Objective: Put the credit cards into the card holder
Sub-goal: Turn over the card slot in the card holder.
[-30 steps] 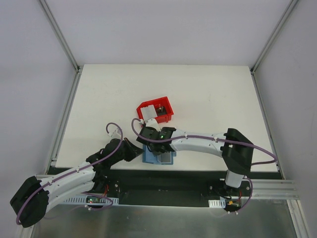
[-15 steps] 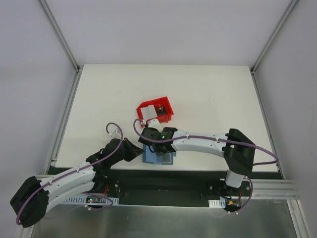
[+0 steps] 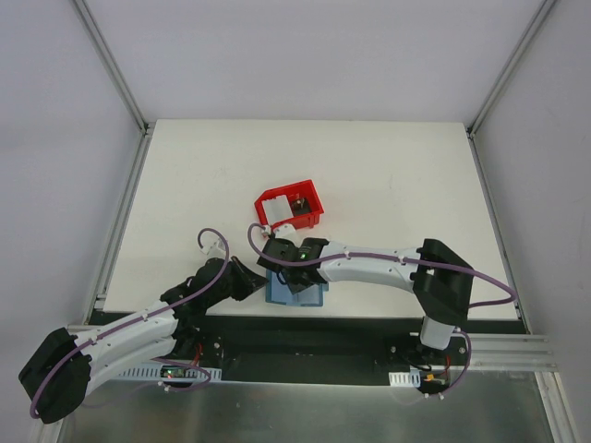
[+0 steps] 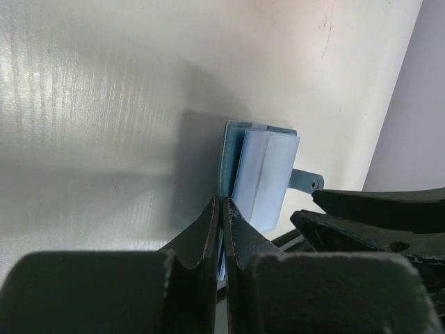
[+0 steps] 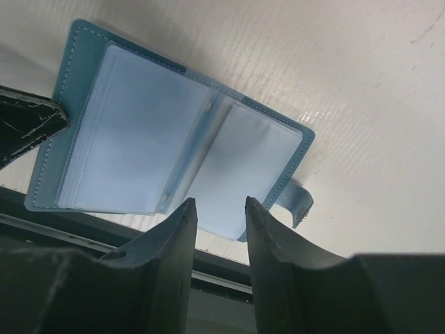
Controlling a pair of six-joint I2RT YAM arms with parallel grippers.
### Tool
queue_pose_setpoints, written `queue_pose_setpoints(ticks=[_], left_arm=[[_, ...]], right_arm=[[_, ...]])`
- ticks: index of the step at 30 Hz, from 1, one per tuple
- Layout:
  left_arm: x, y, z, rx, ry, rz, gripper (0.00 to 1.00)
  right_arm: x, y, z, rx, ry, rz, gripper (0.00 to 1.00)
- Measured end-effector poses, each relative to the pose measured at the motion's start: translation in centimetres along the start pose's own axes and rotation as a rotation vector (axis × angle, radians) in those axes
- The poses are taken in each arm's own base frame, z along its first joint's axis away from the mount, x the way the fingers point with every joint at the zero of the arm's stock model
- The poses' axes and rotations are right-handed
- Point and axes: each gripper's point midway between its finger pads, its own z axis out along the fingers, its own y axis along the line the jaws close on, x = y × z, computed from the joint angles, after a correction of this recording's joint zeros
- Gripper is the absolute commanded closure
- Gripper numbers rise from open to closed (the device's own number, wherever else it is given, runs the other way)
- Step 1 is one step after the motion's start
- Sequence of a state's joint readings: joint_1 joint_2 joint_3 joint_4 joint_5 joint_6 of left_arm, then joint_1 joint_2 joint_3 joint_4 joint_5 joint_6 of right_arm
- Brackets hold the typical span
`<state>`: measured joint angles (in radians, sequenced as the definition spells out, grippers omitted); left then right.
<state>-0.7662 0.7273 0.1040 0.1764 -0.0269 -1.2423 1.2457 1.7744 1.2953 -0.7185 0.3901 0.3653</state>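
Your left gripper (image 4: pixel 221 207) is pinching the left edge of the open holder (image 5: pixel 139 146); your right gripper (image 5: pixel 219 226) is hovering over it, fingers parted and empty. The holder is lying flat at the near edge of the worktop (image 3: pixel 397 185), long axis running left-right, tab pointing right.

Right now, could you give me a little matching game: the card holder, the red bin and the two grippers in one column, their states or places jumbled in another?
Column one:
1 card holder
2 red bin
3 left gripper
4 right gripper

Column two:
A fingers apart, nothing between them
B farthest back on the table
C lying open, pockets up
D pinched shut on a teal edge

Pairs: 1-C, 2-B, 3-D, 4-A
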Motion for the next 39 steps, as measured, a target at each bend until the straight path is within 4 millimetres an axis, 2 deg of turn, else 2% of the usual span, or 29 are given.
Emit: queue_pose_setpoints(ticks=[4, 12, 18, 36, 39], left_arm=[[0.0, 0.0, 0.0, 0.000, 0.000, 0.000, 1.00], [0.0, 0.0, 0.0, 0.000, 0.000, 0.000, 1.00], [0.0, 0.0, 0.0, 0.000, 0.000, 0.000, 1.00], [0.0, 0.1, 0.0, -0.005, 0.001, 0.000, 1.00], [0.0, 0.2, 0.1, -0.007, 0.001, 0.000, 1.00]], right_arm=[[0.6, 0.5, 0.9, -0.045, 0.013, 0.035, 0.60], [3.5, -1.7, 3.1, -0.069, 0.089, 0.155, 0.58], [3.0, -0.8, 3.2, -0.109, 0.077, 0.171, 0.58], [2.6, -0.2, 3.4, -0.099, 0.072, 0.133, 0.64], [2.2, -0.1, 3.4, -0.084, 0.073, 0.111, 0.70]])
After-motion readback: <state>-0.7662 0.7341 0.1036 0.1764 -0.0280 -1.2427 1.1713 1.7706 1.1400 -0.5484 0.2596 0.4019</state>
